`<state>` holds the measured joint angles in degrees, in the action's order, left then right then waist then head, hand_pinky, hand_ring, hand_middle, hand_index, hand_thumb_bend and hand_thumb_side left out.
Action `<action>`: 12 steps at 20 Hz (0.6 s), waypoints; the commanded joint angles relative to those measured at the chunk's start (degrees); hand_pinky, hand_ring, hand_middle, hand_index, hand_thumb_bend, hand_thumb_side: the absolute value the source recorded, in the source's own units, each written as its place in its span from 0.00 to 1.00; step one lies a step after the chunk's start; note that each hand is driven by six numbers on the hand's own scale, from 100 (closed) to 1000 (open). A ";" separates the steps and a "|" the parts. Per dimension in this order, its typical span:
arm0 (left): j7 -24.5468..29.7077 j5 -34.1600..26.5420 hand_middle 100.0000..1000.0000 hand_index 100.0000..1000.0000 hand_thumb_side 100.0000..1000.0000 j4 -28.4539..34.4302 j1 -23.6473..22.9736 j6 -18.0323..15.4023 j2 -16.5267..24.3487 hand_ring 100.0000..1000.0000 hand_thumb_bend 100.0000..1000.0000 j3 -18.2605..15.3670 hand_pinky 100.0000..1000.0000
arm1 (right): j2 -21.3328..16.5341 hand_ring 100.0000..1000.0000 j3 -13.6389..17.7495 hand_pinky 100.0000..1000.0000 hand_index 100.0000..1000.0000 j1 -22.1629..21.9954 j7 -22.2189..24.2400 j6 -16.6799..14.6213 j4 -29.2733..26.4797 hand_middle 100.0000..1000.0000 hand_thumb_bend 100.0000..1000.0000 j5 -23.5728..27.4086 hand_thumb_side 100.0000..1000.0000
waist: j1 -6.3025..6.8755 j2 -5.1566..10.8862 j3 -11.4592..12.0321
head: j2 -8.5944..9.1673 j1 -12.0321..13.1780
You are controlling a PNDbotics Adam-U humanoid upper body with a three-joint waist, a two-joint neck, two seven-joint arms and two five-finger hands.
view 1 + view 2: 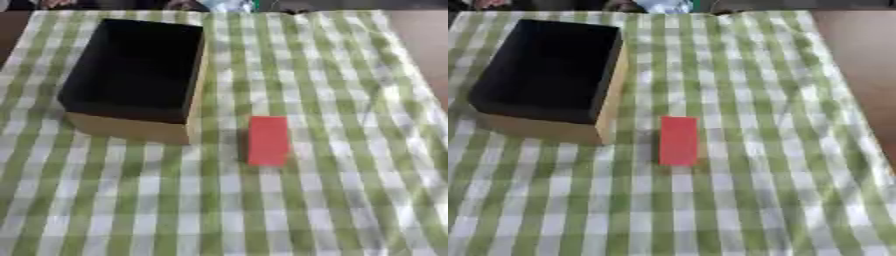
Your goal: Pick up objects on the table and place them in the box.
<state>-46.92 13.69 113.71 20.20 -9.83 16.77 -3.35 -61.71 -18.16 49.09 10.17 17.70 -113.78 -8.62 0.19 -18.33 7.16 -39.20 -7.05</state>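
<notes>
Red block (268, 140) on checked cloth (332, 200), just right of box (131, 129) near corner; box interior dark. Likely rigid, light; pinch across long sides. Neither hand visible, state unknown.

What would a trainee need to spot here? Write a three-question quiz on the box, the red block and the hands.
1. True or false: the red block already lies inside the box.
2. Which side of the box does the block lie on, from the robot's view? A) left B) right C) behind it
3. Fill in: the block rests on a green and white checked ______.

Key:
1. False. It lies outside the box, close to its near right corner; the dark inside of the box looks empty.
2. B.
3. Cloth. Neither robot hand shows in either view.
</notes>
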 commanded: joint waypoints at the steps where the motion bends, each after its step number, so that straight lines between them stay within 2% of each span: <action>1: 0.38 -0.05 0.66 0.60 0.78 0.89 0.23 0.03 1.83 0.71 0.00 0.14 0.60 | -0.27 0.89 -3.74 0.80 0.93 4.12 6.70 2.03 -0.81 0.78 0.00 -4.33 0.72 | -0.88 2.15 -0.10 | 0.25 -0.23; 6: 0.56 -0.16 0.67 0.60 0.77 0.89 0.09 0.05 1.89 0.71 0.00 0.26 0.60 | 3.20 0.88 -9.67 0.79 0.93 10.08 14.96 5.62 -0.81 0.78 0.00 -9.91 0.74 | -0.95 2.32 -0.36 | 0.53 -0.21; 12: 0.68 -0.33 0.67 0.60 0.77 0.89 -0.03 0.04 1.77 0.71 0.00 0.39 0.60 | 7.21 0.88 -13.47 0.79 0.93 14.10 19.76 8.68 -0.81 0.77 0.00 -12.92 0.80 | -1.00 2.39 -0.52 | 0.82 0.06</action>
<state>-46.54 13.57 113.71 19.91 -9.73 17.21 -3.03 -54.47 -31.60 62.03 29.03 25.86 -113.95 -20.61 -0.06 -18.02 6.71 -38.89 -7.17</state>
